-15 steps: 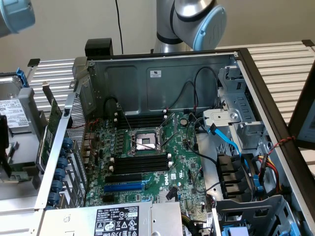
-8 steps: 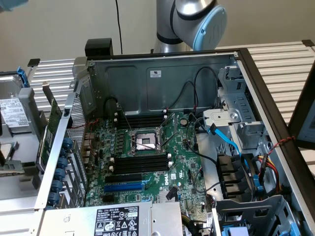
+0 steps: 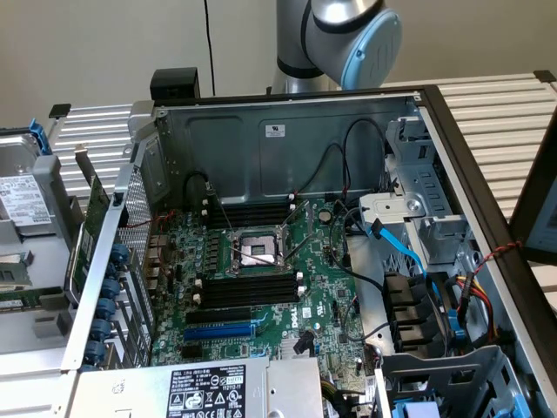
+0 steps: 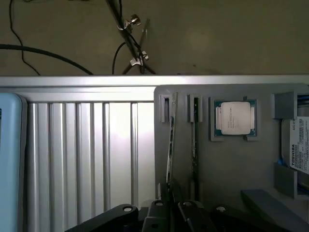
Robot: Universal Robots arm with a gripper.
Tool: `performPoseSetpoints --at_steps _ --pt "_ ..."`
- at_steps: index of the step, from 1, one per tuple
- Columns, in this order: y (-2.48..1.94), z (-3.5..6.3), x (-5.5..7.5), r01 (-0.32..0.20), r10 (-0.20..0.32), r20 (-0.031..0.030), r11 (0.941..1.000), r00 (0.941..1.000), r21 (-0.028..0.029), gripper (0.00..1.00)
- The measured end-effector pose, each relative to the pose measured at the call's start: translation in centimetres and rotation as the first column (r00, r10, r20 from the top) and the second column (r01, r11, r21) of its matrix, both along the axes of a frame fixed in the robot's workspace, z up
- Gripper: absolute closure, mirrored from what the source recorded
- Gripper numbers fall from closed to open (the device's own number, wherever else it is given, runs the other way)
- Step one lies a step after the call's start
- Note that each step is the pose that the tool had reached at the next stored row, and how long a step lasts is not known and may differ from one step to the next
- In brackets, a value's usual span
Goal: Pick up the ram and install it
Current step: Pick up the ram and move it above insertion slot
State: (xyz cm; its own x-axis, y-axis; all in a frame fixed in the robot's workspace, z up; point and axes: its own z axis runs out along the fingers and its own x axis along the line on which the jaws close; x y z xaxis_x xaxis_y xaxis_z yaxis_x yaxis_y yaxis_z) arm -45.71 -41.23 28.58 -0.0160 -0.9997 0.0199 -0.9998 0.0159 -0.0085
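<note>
From where I stand, the silver robot arm with its pale blue joint cap (image 3: 370, 43) reaches up behind the open grey metal computer case (image 3: 287, 148). The case sits on the ribbed aluminium table (image 3: 496, 109). Inside it lies the green motherboard (image 3: 326, 287), with its square metal processor socket (image 3: 258, 248) between two banks of long black memory slots with white end clips (image 3: 248, 292), and flat blue cables (image 3: 402, 248) curve away toward the exterior view's right. In the wrist view, the black gripper (image 4: 172, 209) hangs over a grey plastic holder tray (image 4: 231, 169) resting on the ribbed table. The ram (image 4: 170, 145), a long thin green circuit-board stick with a white label, is held in the gripper above that tray, out of its notch. One end of it runs right up to the gripper. The gripper is clenched on it. Just beside the ram, parallel and apart, stands a second, darker green stick (image 4: 194, 140). Further along the tray a square silver processor chip (image 4: 235, 117) lies flat in its own recess, and past that a hard drive with a white Toshiba label (image 4: 300, 145) sits at the tray's edge.
</note>
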Motion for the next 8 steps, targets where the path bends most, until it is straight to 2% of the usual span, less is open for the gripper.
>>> performPoseSetpoints --at_steps 3,8 --pt "-0.36 0.69 0.4 -0.001 0.001 0.0018 1.0 1.0 0.0017 0.86" --pt "-0.95 1.98 1.5 -0.001 0.001 0.0018 0.9999 1.0 0.011 0.86"
